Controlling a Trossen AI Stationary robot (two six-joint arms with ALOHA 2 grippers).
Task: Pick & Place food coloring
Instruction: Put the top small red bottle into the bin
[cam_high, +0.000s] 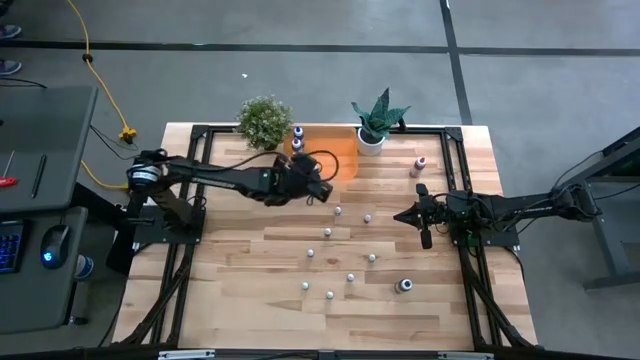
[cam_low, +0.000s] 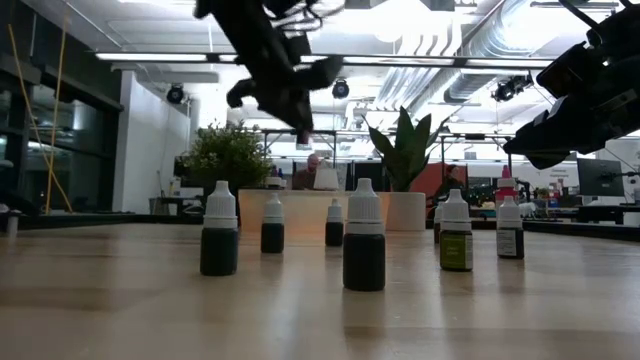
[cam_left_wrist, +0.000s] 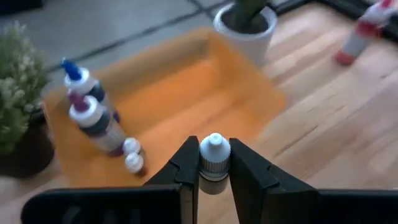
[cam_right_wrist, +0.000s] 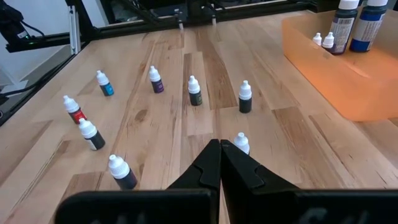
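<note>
My left gripper (cam_high: 320, 190) hangs above the table just on the near side of the orange tray (cam_high: 338, 150) and is shut on a tiny white-capped food coloring bottle (cam_left_wrist: 214, 158). The tray (cam_left_wrist: 186, 87) holds two larger dark bottles (cam_left_wrist: 93, 118) and two tiny white-capped ones (cam_left_wrist: 132, 155). Several more small bottles (cam_high: 340, 250) stand upright on the wooden table. My right gripper (cam_right_wrist: 219, 155) waits shut at the table's right side (cam_high: 400, 216), with nothing in it. My left gripper pinches the small bottle between its two fingers, at the neck just under the white cap (cam_left_wrist: 214, 148). The cap sticks up between the fingers (cam_left_wrist: 186, 165). The fingers slant down toward the tray on the far side. The bottle is lifted clear of the table.
Two potted plants (cam_high: 265, 122) (cam_high: 378, 122) flank the tray at the far edge. A pink bottle (cam_high: 419, 165) stands at the far right, and a larger dark bottle (cam_high: 404, 286) near the front right. The loose bottles are scattered over the table's middle.
</note>
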